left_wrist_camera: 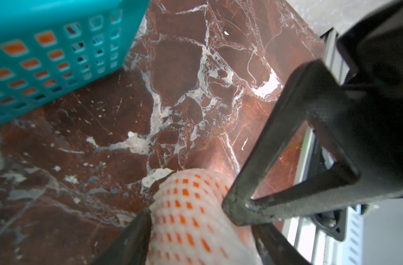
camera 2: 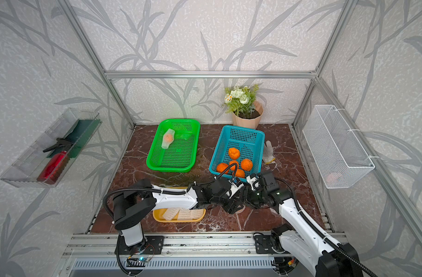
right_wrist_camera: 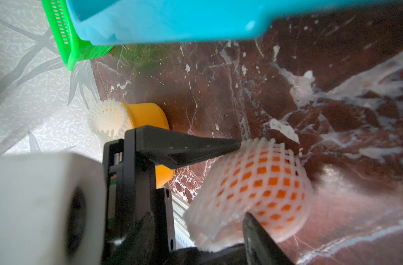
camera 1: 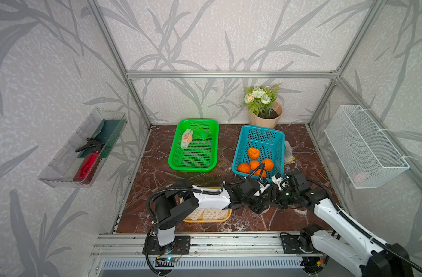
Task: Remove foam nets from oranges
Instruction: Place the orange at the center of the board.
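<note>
Foam mesh wraps the fruit the two arms share: the wrapped orange (right_wrist_camera: 260, 183) is low over the marble top (camera 1: 157, 172), close in front of the blue basket (camera 1: 260, 134). From where I stand the left gripper (left_wrist_camera: 201, 220) looks clamped across its round middle, I'd guess to anchor the fruit. The right gripper (right_wrist_camera: 202, 231) straddles the sleeve's loose end, placed to drag it off; whether it has bitten yet I cannot tell. Bare oranges (camera 1: 253, 153) lie inside the blue basket. To its left sits a green basket (camera 1: 195, 167) holding one more netted orange (camera 1: 187, 138). Nearer than that is a yellow tray (camera 1: 207, 219) of stripped foam nets (camera 1: 211, 213), half covered by the left arm. A glove (camera 1: 288, 151) lies on the blue basket's right, a flowerpot (camera 1: 266, 117) behind it. Both wrists crowd one spot, and the basket's wall leaves little pulling room
</note>
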Motion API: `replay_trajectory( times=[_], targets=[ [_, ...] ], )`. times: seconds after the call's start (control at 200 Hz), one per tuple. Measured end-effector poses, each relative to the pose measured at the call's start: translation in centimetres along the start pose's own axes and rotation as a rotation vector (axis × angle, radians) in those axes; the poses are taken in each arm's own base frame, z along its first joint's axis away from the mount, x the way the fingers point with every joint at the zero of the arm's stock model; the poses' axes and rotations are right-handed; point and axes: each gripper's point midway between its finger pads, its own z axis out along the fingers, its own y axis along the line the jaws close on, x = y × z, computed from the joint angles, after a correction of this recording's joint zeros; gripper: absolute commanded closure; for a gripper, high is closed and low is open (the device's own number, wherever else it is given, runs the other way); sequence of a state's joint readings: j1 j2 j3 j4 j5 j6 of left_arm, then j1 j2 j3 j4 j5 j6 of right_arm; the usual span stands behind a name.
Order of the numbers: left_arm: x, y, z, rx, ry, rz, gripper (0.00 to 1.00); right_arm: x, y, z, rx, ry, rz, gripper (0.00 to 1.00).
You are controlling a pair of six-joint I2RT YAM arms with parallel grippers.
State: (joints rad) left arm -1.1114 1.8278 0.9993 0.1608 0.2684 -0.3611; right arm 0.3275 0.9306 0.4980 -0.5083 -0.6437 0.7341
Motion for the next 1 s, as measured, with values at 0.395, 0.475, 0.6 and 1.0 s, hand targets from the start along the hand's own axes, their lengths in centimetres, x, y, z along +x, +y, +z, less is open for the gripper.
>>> replay_trajectory(
  times=[0.395,0.475,0.6,1.0],
  targets=[
    [-1.4,-0.3,-0.6,0.005,-0.060,0.011,0.85,-0.4,0.4,-1.1,0.011,-0.040,-0.002,0.29],
    [-2.0,-0.5,-0.7,0.013,-0.071,0.008,0.88,-0.7,0.5,-1.7,0.011,-0.060,0.000,0.28],
    [-3.0,-0.9,-0.9,0.026,-0.084,0.003,0.85,-1.3,0.8,-2.6,0.005,-0.090,0.006,0.28],
    [-3.4,2.2,-4.8,0.016,-0.090,-0.090,0.37,-2.3,-1.2,-3.9,0.079,-0.142,0.023,0.21]
  ],
)
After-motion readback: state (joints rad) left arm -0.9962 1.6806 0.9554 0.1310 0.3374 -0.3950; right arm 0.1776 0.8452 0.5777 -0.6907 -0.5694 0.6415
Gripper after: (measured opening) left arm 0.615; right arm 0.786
